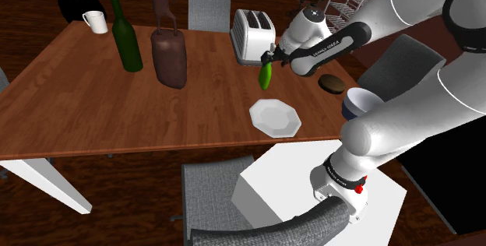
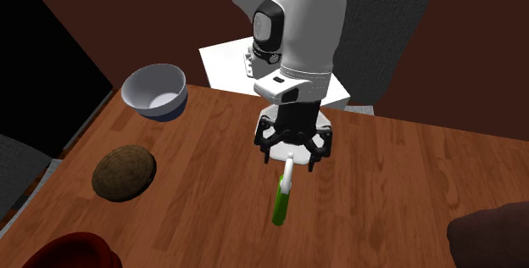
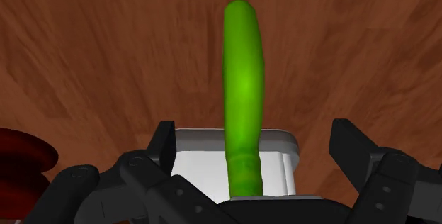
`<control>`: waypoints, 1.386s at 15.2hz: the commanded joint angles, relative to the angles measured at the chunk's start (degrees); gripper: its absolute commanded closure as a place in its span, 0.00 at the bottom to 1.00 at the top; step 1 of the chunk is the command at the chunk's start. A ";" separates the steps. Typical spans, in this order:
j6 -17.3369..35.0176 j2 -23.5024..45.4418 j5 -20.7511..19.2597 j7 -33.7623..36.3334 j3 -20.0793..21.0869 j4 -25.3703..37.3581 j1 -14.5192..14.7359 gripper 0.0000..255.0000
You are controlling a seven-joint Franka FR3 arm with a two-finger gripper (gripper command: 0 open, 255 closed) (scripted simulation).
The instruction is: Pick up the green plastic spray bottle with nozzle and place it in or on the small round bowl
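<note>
Jaws released: the gripper (image 2: pixel 293 159) points down at the table (image 1: pixel 93 104) with its fingers (image 3: pixel 164 144) spread on either side of the white nozzle head (image 3: pixel 212 160) of the spray bottle (image 3: pixel 243 81). In the wrist view one finger sits just beside the edge of the white toaster beyond the bottle. Bare wood shows between the toaster and the other finger, so nothing is clasped. The slim green body runs straight away from the hand toward the table top. Whether its base touches the wood cannot be told.

In the shoulder view the spray bottle stands nozzle-up under the gripper. A white plate (image 1: pixel 274 117) lies at 6 o'clock from it and a toaster (image 1: pixel 251 34) at 11 o'clock. A brown lump (image 1: pixel 332 83) lies at 3 o'clock. The bowl (image 1: pixel 354 103) sits between 3 and 4 o'clock, just past the brown lump and partly behind the arm (image 1: pixel 405 89), well apart from the spray bottle.

In the second exterior view the green body is at 6 o'clock from the gripper. The bowl is at 10 o'clock near the table's edge, the brown lump at 9 o'clock, and a dark red thing (image 2: pixel 68 251) at 8 o'clock.
</note>
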 commanded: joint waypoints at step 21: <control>5.76 11.00 -22.96 20.09 4.77 5.74 -9.19 1.00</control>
